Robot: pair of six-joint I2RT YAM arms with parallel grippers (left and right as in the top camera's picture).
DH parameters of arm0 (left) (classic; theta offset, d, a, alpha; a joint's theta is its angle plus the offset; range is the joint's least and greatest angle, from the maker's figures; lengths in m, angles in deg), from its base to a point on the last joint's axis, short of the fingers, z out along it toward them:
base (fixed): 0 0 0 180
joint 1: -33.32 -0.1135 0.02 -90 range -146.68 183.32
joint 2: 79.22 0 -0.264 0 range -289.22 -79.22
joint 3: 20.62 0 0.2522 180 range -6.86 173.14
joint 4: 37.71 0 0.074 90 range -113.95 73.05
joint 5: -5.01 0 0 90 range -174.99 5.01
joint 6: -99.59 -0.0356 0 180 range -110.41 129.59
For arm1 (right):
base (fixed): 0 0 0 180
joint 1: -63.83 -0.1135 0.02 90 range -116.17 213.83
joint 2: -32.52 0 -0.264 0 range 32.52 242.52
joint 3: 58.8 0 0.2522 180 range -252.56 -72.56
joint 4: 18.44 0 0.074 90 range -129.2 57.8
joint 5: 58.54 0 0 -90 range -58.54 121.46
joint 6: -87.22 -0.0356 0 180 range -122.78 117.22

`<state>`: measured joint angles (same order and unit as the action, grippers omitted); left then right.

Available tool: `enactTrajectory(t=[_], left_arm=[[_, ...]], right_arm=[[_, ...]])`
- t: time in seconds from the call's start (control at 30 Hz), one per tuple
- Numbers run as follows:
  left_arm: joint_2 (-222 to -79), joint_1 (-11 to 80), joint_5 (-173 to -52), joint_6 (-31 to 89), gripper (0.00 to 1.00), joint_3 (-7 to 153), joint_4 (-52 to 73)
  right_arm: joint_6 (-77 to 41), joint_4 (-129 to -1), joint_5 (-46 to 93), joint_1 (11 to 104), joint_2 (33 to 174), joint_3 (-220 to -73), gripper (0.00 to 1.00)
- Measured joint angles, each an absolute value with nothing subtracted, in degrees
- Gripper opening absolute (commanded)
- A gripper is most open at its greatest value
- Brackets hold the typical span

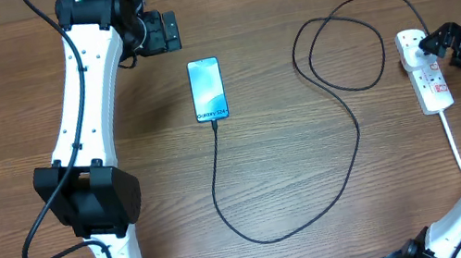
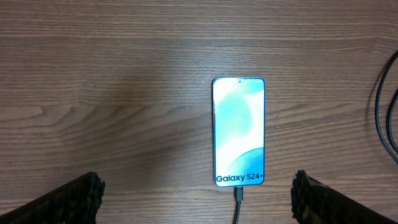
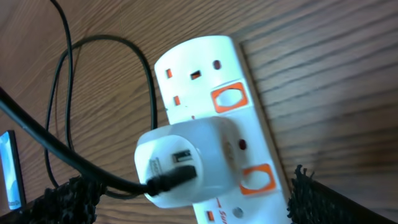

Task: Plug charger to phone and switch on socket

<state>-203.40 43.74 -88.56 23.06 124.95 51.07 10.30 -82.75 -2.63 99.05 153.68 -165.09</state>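
Note:
The phone (image 1: 208,90) lies flat, screen lit blue, showing "Galaxy S24+" (image 2: 239,130). The charger (image 1: 345,142), a thin black cable, meets the phone's bottom edge with its connector (image 2: 239,194), then loops right to a white adapter (image 3: 186,162) plugged into the socket (image 1: 424,70). My left gripper (image 1: 165,31) hovers open up and left of the phone; its fingers (image 2: 74,200) stand wide apart. My right gripper (image 1: 443,51) is open over the socket (image 3: 211,81), with its fingers (image 3: 311,199) apart from the adapter.
Two orange-framed switches (image 3: 229,98) sit on the strip's face, one beside the adapter. The strip's white cord (image 1: 455,148) runs toward the front edge. Black cable loops (image 1: 339,45) lie between phone and strip. The left arm (image 1: 89,153) spans the table's left side.

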Motion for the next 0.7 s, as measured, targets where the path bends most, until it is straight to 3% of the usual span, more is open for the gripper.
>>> enactTrajectory(t=[0.7], left_arm=[[-203.4, 43.74, -88.56, 23.06, 1.0, 124.95, 51.07]], right_arm=[[8.34, -80.89, 2.95, 93.41, 153.7, -165.14, 1.0]])
